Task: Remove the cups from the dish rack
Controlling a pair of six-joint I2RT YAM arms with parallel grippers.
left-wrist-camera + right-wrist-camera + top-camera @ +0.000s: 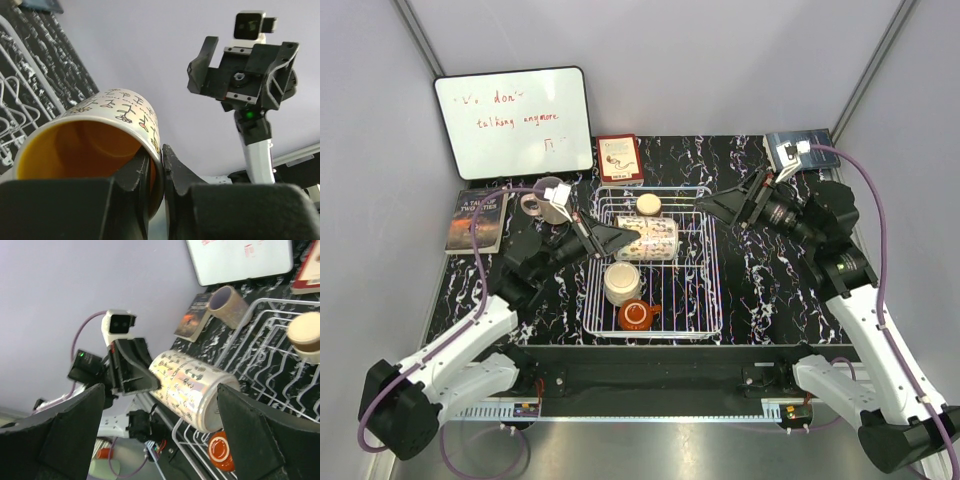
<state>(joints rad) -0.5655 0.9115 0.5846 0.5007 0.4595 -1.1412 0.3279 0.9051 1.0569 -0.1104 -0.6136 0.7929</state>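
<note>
The left hand (156, 156) pinches the rim of the speckled mug (658, 240), held on its side over the dish rack (705, 300). The right hand (718, 207) gapes wide and empty near the rack's far right corner. The whiteboard (515, 120) reads "talking anymore"; the book (475, 220) reads "A TALE OF TWO CITIES"

dish rack (700, 285) mid counter (770, 290) | along it back-to-front: rear mug (648, 205), sideways mug (658, 240), middle mug (622, 283), front mug (637, 316) | fifth mug (535, 203) on counter, left of rack
</note>
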